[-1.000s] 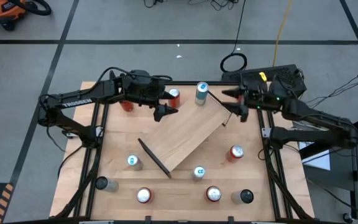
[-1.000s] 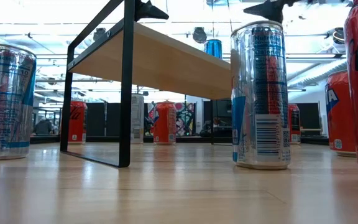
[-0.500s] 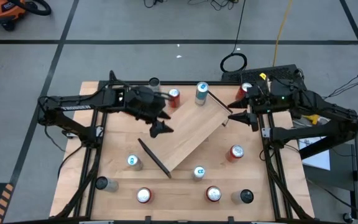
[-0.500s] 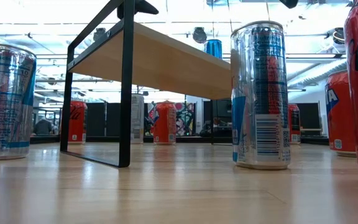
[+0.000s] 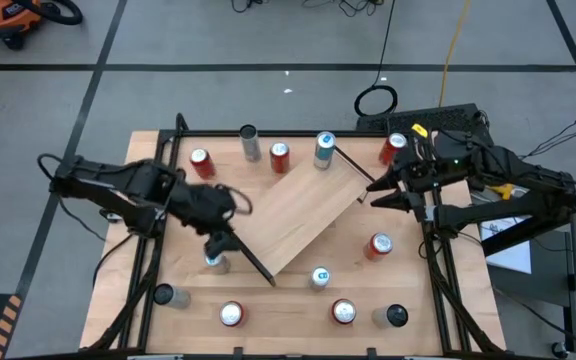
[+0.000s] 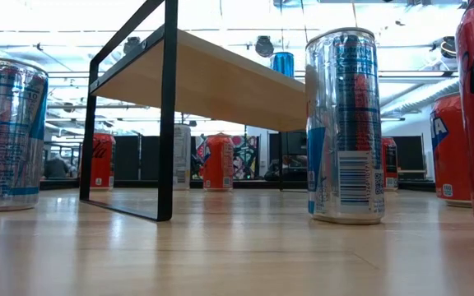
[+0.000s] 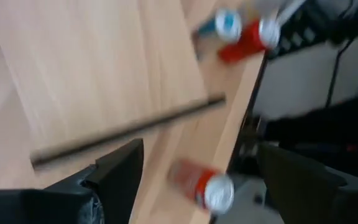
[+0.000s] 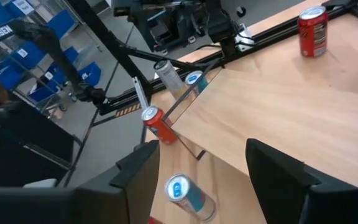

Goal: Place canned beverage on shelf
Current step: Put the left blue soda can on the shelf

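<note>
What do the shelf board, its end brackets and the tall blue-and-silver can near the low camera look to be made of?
Shelf board: light wood or wood-look laminate, matte, faint grain. End bracket: thin black metal bar, probably painted, with a slight sheen. Tall can: likely aluminium, glossy printed silver and blue, with bright reflections.

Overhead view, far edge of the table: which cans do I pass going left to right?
Left red can → grey can → middle red can → silver-and-blue can → right red can.
</note>
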{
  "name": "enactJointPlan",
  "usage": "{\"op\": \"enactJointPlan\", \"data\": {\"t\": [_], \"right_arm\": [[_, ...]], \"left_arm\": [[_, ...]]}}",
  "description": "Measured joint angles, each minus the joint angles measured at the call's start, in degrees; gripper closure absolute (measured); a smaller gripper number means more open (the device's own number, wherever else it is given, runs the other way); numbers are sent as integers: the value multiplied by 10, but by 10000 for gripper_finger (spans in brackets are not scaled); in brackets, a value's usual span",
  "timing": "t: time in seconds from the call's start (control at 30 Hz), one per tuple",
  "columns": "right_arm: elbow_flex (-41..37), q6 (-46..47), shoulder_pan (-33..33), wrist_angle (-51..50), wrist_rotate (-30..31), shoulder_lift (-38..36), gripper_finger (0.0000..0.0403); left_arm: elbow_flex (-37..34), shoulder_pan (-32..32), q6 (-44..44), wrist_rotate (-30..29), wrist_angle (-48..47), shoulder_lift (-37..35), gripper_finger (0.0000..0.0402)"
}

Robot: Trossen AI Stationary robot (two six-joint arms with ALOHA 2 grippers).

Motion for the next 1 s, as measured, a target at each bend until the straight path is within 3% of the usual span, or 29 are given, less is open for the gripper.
{"op": "enactJointPlan", "data": {"t": [0.2,0.43,0.63,0.8,1.0], "right_arm": [[0,29,9,0,1,1,188],[0,52,9,1,25,11,188],[0,80,9,1,35,25,188],[0,97,9,11,50,38,188],[0,106,9,21,50,62,188]], "left_arm": [[-2,-32,-33,-1,-124,1,91],[-46,-40,-104,-5,-194,2,91],[-117,-34,-195,29,-191,3,91],[-140,-35,-273,21,-157,3,86],[-149,-42,-320,-10,-109,8,30]]}}
